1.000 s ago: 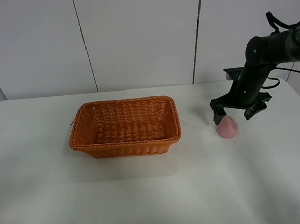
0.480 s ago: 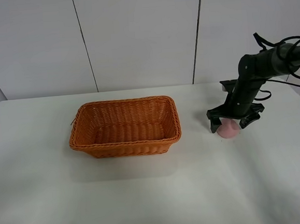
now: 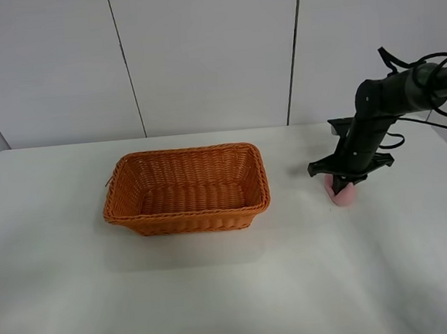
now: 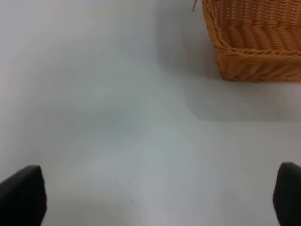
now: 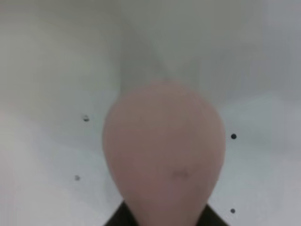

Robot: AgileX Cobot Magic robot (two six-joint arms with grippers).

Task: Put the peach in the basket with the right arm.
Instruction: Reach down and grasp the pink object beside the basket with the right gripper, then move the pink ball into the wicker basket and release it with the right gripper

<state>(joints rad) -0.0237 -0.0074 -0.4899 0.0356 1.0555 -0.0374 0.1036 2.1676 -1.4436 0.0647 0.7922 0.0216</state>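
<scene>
On the white table the basket stands empty, so nearly all the task remains: the right arm holds the right gripper around the peach, which seems to rest on the table right of the basket. Only the left wrist view shows the left gripper, spread wide. The right wrist view shows the peach close up, with the dark fingertips closed on it.

From the high view, the right gripper covers the top of the peach, and the right arm runs off the frame's edge. Right wrist view: the peach is all blur, its lower end cropped. Left wrist view: the basket is cut at the corner, and the left gripper is just two dark, cropped fingertips.
</scene>
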